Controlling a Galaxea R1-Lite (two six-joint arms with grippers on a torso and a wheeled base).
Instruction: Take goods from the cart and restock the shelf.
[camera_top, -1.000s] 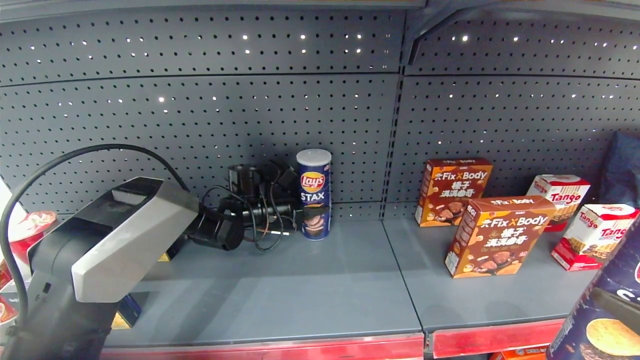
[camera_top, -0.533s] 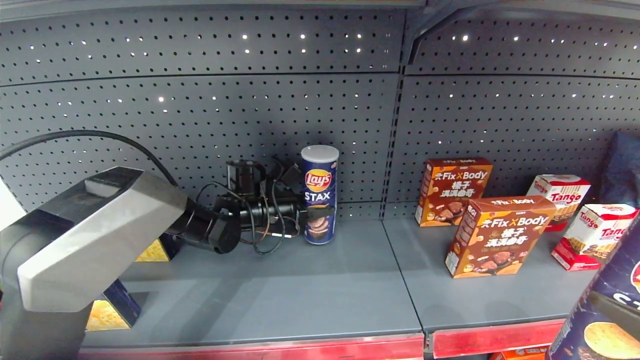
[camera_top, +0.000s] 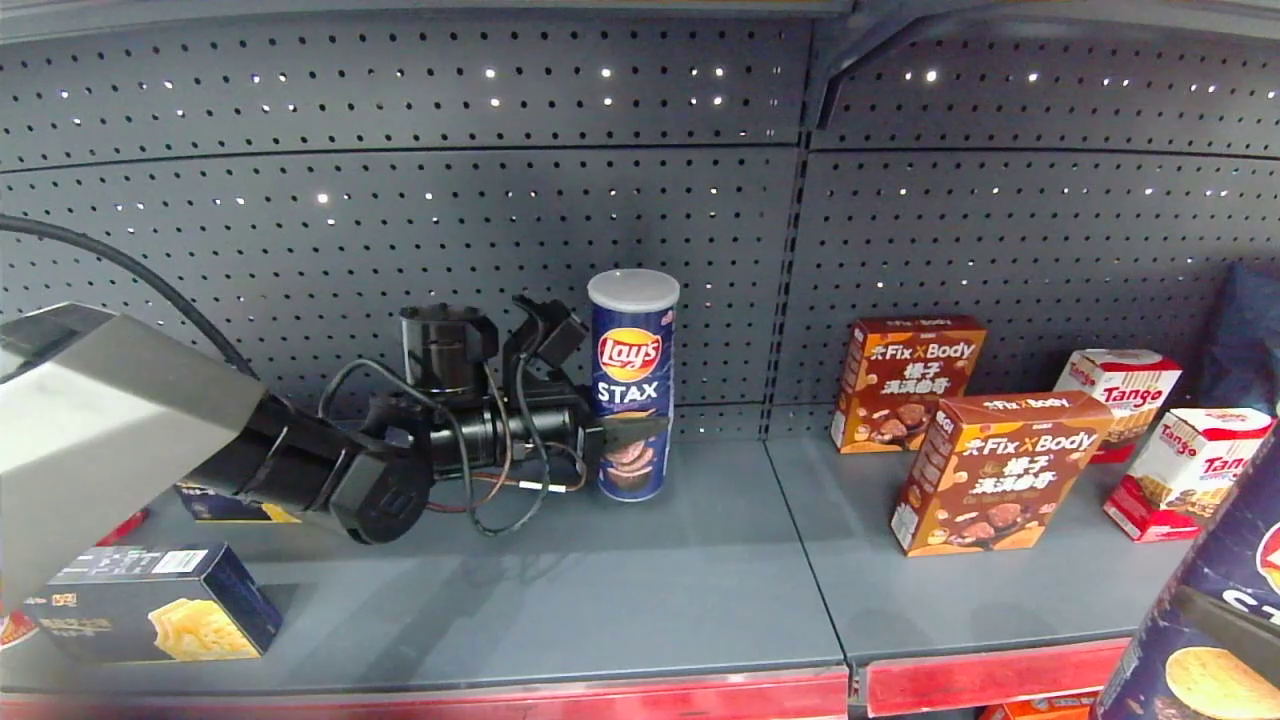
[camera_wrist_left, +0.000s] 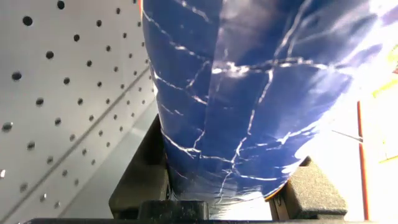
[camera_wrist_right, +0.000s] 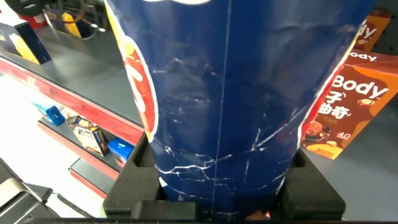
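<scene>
The left arm (camera_top: 290, 470) is swinging its bulk out toward the robot's left, uncovering a dark-blue cracker box (camera_top: 150, 615) at the shelf's front, while the chips can (camera_top: 632, 340) is edging nearer and standing taller in the head view than a second ago.

Closest in, the right gripper (camera_wrist_right: 214, 177) is clamping a second chips can (camera_top: 1210, 640) between its pads, holding it low in front of the red price strip (camera_top: 980, 675) on the robot's right. Deeper in, the left gripper (camera_top: 628, 432) is pinching the lower half of the chips can, upright in the middle of the grey shelf (camera_top: 620, 590) toward the back. Whether the can's base is touching the board cannot be told.

The restocking appears to be partly along. One can is being positioned but not yet let go, and the other is waiting its turn.

To the right, two brown cookie boxes (camera_top: 995, 470) are standing one behind the other, with two red-and-white wafer boxes (camera_top: 1185, 470) just beside them and a dark blue bag (camera_top: 1245, 335) at the far edge. A wide stretch of bare grey board is lying in front of the can. Behind it all, a grey pegboard wall (camera_top: 400, 220) is letting pinpoints of light through.
</scene>
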